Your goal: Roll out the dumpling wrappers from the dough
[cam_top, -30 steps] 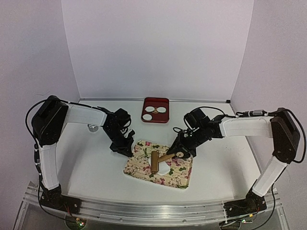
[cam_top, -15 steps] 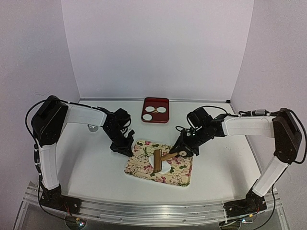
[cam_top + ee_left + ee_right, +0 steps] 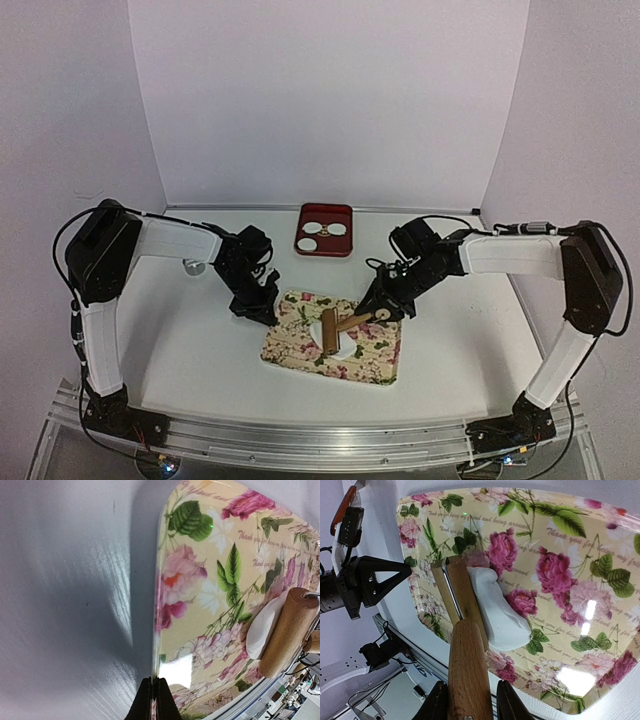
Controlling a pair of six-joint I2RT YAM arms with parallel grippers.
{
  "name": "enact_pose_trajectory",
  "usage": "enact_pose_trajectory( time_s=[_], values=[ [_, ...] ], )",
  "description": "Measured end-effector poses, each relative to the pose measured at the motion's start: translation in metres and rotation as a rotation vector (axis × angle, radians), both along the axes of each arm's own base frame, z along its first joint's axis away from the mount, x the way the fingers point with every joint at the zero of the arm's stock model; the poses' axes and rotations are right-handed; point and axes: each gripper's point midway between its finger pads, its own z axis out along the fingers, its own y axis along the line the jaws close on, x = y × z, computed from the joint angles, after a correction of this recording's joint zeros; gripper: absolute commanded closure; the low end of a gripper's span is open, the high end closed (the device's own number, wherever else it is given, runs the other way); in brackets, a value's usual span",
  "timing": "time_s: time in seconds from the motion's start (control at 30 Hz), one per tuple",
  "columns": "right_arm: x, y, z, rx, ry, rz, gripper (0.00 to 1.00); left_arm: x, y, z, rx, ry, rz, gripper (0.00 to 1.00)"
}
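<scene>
A glossy rectangular floral mat point(image 3: 300, 355) - pink roses and green leaves on pale yellow - lies on the white surface point(image 3: 200, 350) between the two arms. On it sits the dough point(image 3: 497, 607), a soft white lump pressed into a smooth oblong, about at the mat's middle in the overhead view.

The right pincer point(image 3: 468, 700) is closed around the round handle of a small wooden rolling pin point(image 3: 467, 670), one black finger on each side of it. The handle runs forward to a short roller held in a thin metal bracket, and the roller lies across the dough. From above, the right pincer point(image 3: 385, 312) hangs over the mat's far right edge, with the handle slanting down to the roller near the centre.

The left pincer point(image 3: 152, 700) is shut, its tips pinched together on the mat's rim. From above it point(image 3: 258, 310) sits at the mat's far left corner, well apart from the dough point(image 3: 346, 349).

Three dumpling wrappers point(image 3: 314, 229) - thin round white discs - lie in a square red tray point(image 3: 324, 250) at the back of the surface, beyond the mat.
</scene>
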Motion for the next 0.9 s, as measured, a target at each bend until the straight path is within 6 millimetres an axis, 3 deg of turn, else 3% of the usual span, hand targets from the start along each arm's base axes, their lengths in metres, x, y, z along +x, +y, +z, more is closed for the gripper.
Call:
enact_pose_trajectory(
  time_s=[0.1, 0.33, 0.47, 0.6, 0.7, 0.9],
  values=[
    [0.003, -0.001, -0.004, -0.011, 0.015, 0.007, 1.0, 0.0, -0.002, 0.0, -0.003, -0.001, 0.003, 1.0],
    [0.018, 0.026, -0.006, 0.024, 0.068, 0.075, 1.0, 0.001, 0.0, 0.0, 0.003, 0.002, 0.011, 1.0],
    [0.017, 0.017, -0.005, 0.022, 0.051, 0.073, 1.0, 0.001, 0.0, 0.0, 0.002, 0.004, 0.017, 1.0],
    [0.018, -0.011, 0.002, -0.01, 0.025, 0.035, 1.0, 0.002, -0.003, 0.001, -0.007, 0.005, 0.026, 1.0],
    [0.022, -0.019, 0.001, -0.023, 0.031, 0.028, 1.0, 0.002, -0.007, 0.001, -0.017, 0.001, 0.032, 1.0],
    [0.031, 0.013, -0.004, 0.0, 0.071, 0.1, 1.0, 0.002, -0.007, 0.001, -0.015, 0.003, 0.037, 1.0]
  ],
)
